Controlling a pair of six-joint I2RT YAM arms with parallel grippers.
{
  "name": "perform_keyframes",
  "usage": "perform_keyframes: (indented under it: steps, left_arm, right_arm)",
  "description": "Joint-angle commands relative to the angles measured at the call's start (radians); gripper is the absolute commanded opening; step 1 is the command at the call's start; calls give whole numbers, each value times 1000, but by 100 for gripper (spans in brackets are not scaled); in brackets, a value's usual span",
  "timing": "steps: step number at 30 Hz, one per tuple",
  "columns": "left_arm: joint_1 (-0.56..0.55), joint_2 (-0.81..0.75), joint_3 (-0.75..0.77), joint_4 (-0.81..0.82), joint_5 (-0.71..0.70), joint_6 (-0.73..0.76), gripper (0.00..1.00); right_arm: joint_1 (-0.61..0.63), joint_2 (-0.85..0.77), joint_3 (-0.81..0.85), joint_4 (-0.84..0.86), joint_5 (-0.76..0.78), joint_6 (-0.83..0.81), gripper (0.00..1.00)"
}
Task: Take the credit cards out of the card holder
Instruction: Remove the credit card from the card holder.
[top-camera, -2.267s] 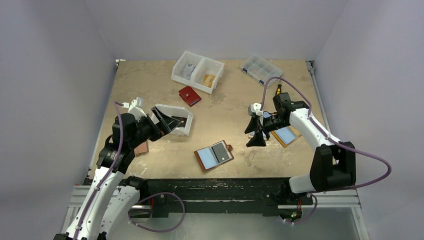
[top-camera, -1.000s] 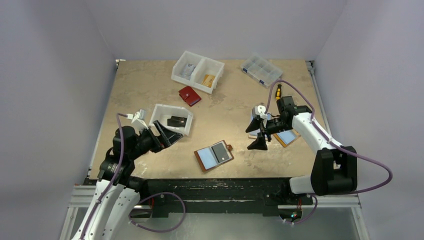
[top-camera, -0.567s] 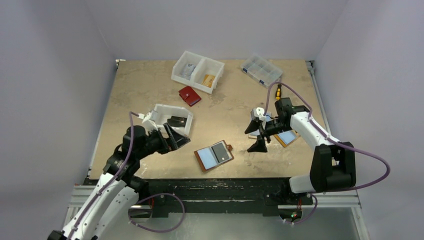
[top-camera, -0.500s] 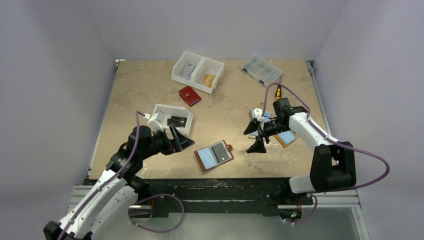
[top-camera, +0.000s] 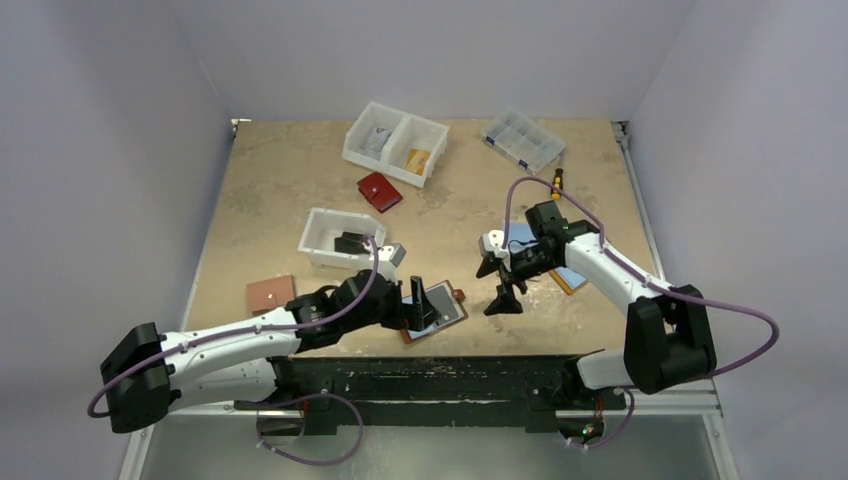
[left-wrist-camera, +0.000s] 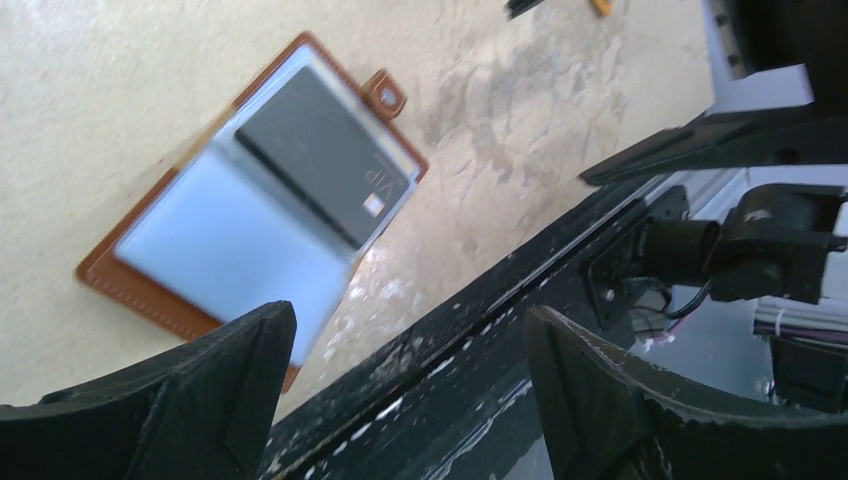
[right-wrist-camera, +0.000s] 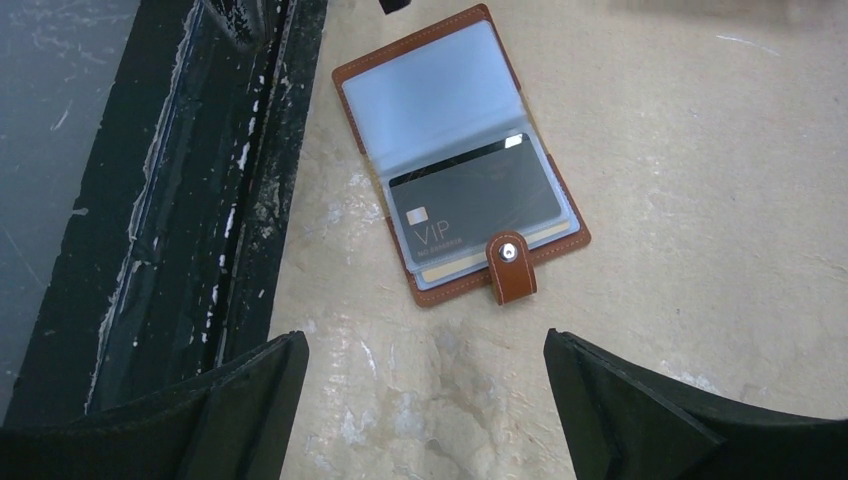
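The left tool (left-wrist-camera: 405, 340) just swung over the card holder (right-wrist-camera: 440, 110), spread wide like the right tool (right-wrist-camera: 425, 350); card (right-wrist-camera: 475, 205) still inside.

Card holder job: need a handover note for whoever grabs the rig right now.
Left gripper: open, empty, over the card holder.
Right gripper: open, empty, just right of it.
Card holder lies open at the near edge of the table; a dark card sits inside it.
Done: holder opened.
Left: pull that card out, check for more behind it.
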Motion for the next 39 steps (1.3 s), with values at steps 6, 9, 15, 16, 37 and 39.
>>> perform_keyframes:
  steps: [6, 9, 15, 16, 37, 39]
  left_arm:
    - [-47, 76, -76, 337, -178, -83, 90]
    - [-47, 89, -107, 380, -205, -131, 88]
    - [-47, 98, -163, 447, -250, -242, 82]
    - [-47, 100, -170, 465, -251, -260, 80]
    - [-48, 127, -231, 561, -310, -353, 49]
    - [-48, 122, -235, 561, -328, -364, 44]
  right_arm:
    - [104, 23, 1, 112, 44, 93, 99]
    - [126, 46, 21, 146, 47, 166, 98]
    - [153, 98, 62, 274, 62, 441, 69]
    - [158, 112, 75, 276, 55, 464, 63]
    - [273, 252, 139, 300, 170, 564, 0]
    - [276, 250, 132, 320, 185, 584, 0]
